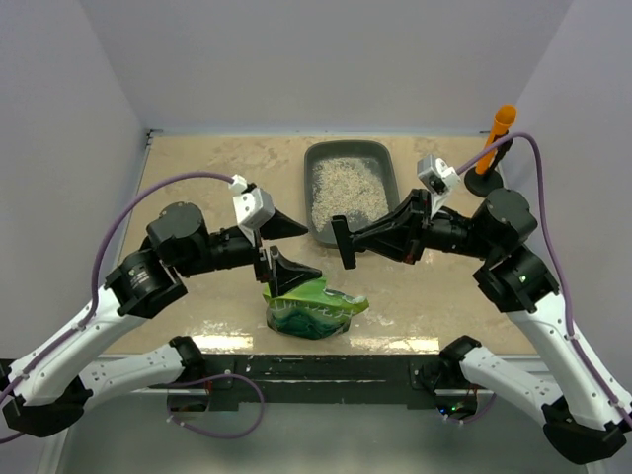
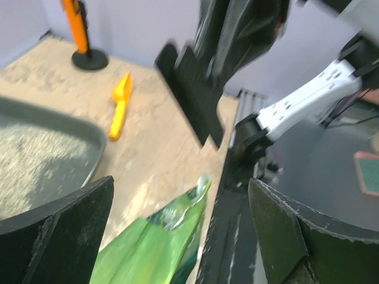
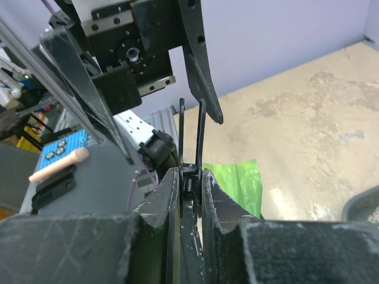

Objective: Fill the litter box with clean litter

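Note:
The litter box [image 1: 321, 229] is a dark grey tray at the back middle of the table, with pale clean litter [image 1: 346, 188] spread inside. Its rim [image 2: 89, 139] and the litter [image 2: 26, 157] show at the left of the left wrist view. A green bag [image 1: 311, 308] lies crumpled near the front edge. My left gripper [image 1: 301, 249] hangs open just above the bag [image 2: 154, 239], its fingers wide apart and off it. My right gripper [image 1: 360, 237] is shut on a black spring clip [image 3: 190, 127] and holds that clip [image 1: 341, 242] in the air between the bag and the box.
An orange-handled tool [image 1: 499, 133] stands upright in a round black base at the back right. An orange scoop [image 2: 121, 100] lies flat on the tabletop to the right of the box. The table's front edge and a black rail [image 1: 326, 367] run just in front of the bag.

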Robot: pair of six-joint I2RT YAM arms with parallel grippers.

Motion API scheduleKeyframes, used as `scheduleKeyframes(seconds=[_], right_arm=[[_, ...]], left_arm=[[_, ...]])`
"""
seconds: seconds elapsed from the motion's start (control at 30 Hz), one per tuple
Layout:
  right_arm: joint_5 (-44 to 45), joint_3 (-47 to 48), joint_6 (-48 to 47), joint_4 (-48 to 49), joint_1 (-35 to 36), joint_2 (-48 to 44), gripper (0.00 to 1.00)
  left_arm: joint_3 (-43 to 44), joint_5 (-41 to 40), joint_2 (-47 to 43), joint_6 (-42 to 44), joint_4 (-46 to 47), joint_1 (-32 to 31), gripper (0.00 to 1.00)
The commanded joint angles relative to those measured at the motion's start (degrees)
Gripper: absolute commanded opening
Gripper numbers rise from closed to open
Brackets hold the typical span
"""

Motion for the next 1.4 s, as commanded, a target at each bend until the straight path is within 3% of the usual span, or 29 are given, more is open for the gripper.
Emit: scheduleKeyframes(seconds=[0.0,0.13,0.33,0.73,0.97,1.37], right_arm=[[0.90,5.10,-6.56,-6.55,0.14,1.08,0.00],[-1.04,4.41,-7.02,-7.35,0.14,1.70,0.00],[-1.83,2.30,-7.46,-7.97,0.14,0.38,0.00],[-1.39,-0.60,-8.51,-8.59,0.14,-0.41,0.00],[-1.66,-1.83,-7.90,-7.44,0.14,-0.41,0.00],[-2.80,-2.71,-6.93,-7.00,0.14,0.11,0.00]], left_arm=[[-2.98,-7.26,0.65,10.35,-13.11,0.18,1.00],[-7.11,-9.81,4.52,14.12,-18.48,0.18,0.95],[-12.39,-14.12,5.31,17.74,-16.82,-0.26,0.92],[-10.30,-14.12,-3.82,18.62,-17.86,-0.34,0.91],[-8.61,-7.36,-3.83,18.27,-21.65,-0.34,0.91],[-12.13,-2.79,-3.48,19.32,-21.65,-0.61,0.88]])
